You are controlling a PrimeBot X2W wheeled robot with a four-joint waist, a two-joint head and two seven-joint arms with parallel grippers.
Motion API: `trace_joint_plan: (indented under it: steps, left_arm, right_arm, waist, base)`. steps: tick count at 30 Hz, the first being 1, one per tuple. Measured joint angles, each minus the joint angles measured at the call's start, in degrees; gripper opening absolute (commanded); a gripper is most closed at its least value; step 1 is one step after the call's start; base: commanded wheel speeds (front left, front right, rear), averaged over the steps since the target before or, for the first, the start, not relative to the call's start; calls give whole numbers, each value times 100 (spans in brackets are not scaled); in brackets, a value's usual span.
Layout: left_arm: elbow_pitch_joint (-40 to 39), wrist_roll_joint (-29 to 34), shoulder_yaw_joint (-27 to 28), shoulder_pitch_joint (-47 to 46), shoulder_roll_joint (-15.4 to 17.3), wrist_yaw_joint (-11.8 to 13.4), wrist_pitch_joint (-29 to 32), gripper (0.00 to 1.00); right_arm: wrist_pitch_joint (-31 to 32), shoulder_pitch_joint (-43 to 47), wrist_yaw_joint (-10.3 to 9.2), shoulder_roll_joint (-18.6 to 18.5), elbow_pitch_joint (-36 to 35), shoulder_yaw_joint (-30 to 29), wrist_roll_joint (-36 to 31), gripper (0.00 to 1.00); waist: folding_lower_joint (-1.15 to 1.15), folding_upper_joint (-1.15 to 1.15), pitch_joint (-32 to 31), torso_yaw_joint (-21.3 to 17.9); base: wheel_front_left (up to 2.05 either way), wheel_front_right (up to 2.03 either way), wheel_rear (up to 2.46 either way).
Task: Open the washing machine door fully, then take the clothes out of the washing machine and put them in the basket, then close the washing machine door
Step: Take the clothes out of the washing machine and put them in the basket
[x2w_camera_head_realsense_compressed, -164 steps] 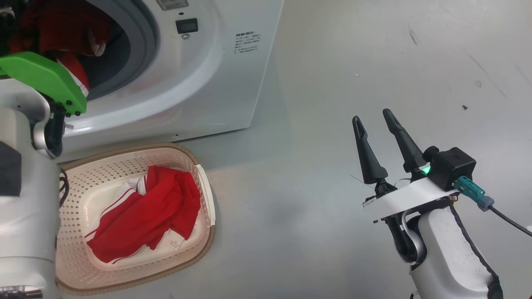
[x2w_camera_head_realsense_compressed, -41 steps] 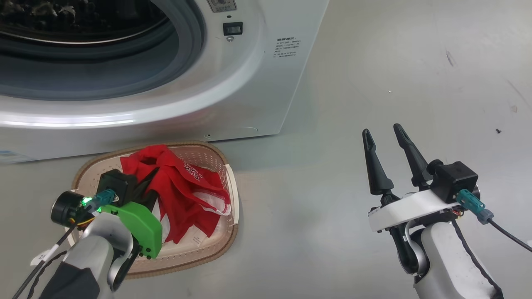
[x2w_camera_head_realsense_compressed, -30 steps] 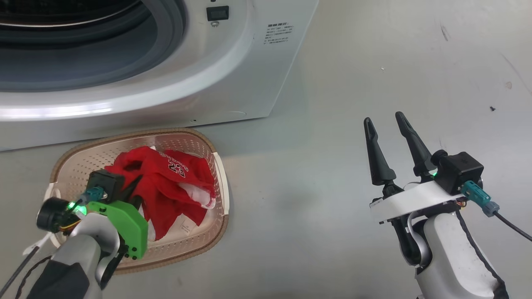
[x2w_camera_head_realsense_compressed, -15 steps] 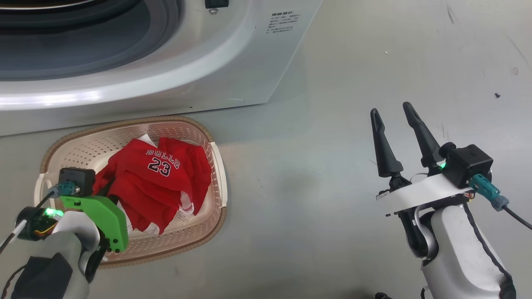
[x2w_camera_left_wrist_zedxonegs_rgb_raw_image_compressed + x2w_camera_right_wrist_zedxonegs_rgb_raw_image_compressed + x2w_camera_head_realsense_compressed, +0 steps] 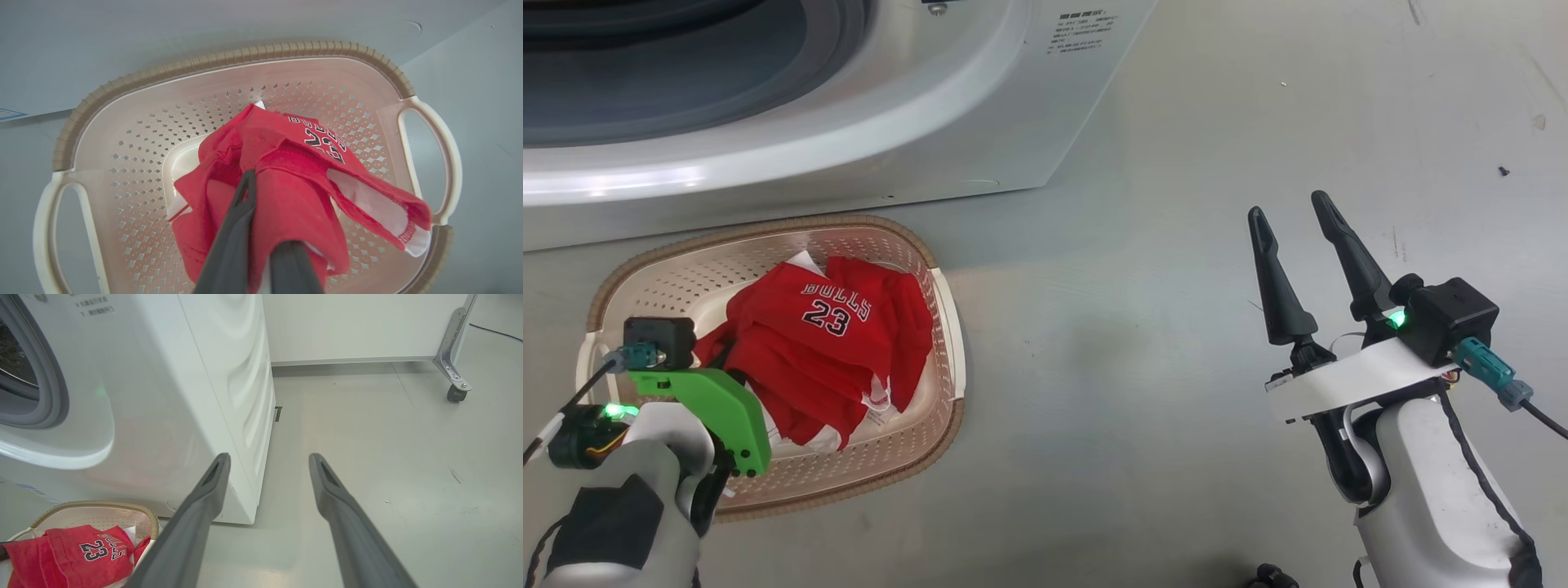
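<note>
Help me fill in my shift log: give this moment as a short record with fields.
left gripper: fingers shut on the clothes, over the basket
clothes: red, bunched inside the basket, number 23 facing up
right gripper: fingers open, empty, above the floor
washing machine: behind the basket, round opening uncovered

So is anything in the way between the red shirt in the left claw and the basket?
No, nothing visible is. The left claw is shut on the clothes and holds them down inside the basket, within its rim. Letting go should probably leave them lying in there.
</note>
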Motion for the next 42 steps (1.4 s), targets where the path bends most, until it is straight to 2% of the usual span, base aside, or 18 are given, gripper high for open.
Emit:
trace_joint_plan:
  steps: [1, 8, 21, 33, 42]
  left_arm:
    - [53, 0, -1, -21, -7, 0, -36, 100]
    - [285, -76, 47, -118, -160, -1, -233, 100]
    - [820, -94, 59, -158, -155, -5, -612, 100]
    - [869, -136, 53, -105, -216, -21, -1133, 100]
    - [612, -134, -53, -97, -352, -24, -1423, 100]
  right_arm:
    - [0, -3, 0, 0, 0, -5, 0, 100]
    - [0, -62, 0, 5, 7, -55, -7, 100]
    - [0, -80, 0, 38, 144, 81, -3, 100]
    - [0, -64, 0, 48, 325, 86, 124, 100]
    - [0, 149, 0, 51, 401, -48, 174, 100]
  waist:
    - [0, 0, 2, 2]
    - [0, 0, -47, 53]
    - [0, 0, -483, 196]
    - [0, 0, -1086, 257]
    - [0, 0, -1572, 365]
  base:
    - [0, 0, 0]
    - [0, 0, 0]
    - [0, 0, 0]
    - [0, 0, 0]
    - [0, 0, 0]
